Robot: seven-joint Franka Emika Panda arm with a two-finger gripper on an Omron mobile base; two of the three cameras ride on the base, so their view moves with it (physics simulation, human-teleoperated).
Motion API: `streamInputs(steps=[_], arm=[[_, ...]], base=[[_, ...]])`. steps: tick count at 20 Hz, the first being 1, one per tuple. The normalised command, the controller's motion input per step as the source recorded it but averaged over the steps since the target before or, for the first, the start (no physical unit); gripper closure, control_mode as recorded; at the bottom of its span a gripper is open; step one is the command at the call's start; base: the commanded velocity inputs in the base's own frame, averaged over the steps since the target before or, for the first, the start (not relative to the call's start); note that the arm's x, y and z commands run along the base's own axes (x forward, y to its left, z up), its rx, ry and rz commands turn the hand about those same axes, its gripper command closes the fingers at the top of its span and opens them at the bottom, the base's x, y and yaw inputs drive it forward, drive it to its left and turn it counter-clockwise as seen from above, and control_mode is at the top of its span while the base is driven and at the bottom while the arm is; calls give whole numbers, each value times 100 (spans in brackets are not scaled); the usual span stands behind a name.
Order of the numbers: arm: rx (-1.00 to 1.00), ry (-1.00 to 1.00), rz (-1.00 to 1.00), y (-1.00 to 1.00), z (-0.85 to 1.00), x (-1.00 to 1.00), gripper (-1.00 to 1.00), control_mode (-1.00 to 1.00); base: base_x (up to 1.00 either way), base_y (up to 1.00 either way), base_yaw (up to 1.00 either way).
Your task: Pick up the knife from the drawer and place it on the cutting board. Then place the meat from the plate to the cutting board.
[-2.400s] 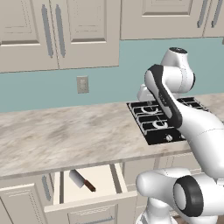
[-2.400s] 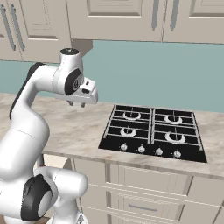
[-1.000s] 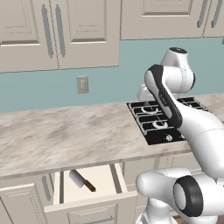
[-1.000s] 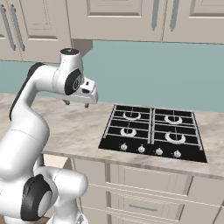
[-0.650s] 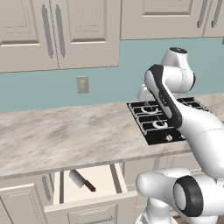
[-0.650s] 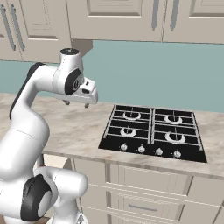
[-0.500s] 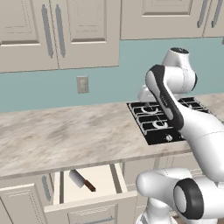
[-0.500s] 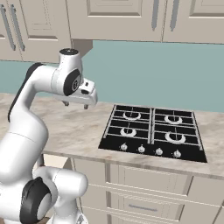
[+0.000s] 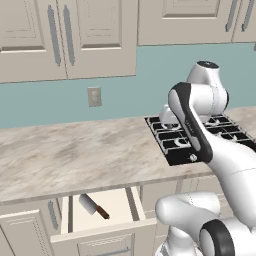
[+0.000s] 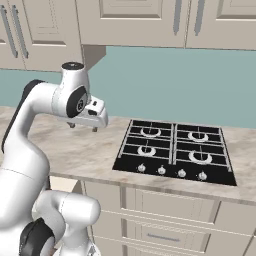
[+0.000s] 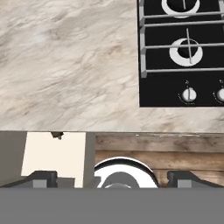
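Nothing of the task is done yet — the knife (image 9: 92, 205) lies in the open drawer (image 9: 100, 212) below the desk's (image 9: 75, 160) front edge. The tool (image 10: 84, 127) hangs over the desk beside the hob (image 10: 175, 150), holding nothing; how wide its jaws stand I cannot tell.

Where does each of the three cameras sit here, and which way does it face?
Left base view: behind-left, looking over the white arm at the open cream drawer holding the silver cleaver-like knife.
Right base view: behind-right, facing the black four-burner hob, with the claw above the marble counter.
Hand view: on the hand, facing down; dark claw tips at bottom.
All three show hob and counter.
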Motion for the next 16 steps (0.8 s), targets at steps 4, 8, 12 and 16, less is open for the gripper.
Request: streamInputs(steps=[4,8,12,16], arm=[[0,0,0,-1,-27,-21,-100,-100],[0,0,0,0,0,0,-100,100],[0,0,0,0,0,0,-100,100],[0,0,0,0,0,0,-100,100]], base=[[0,0,0],[-23,-1,0],[-39,-42,0],[-32,-59,0]])
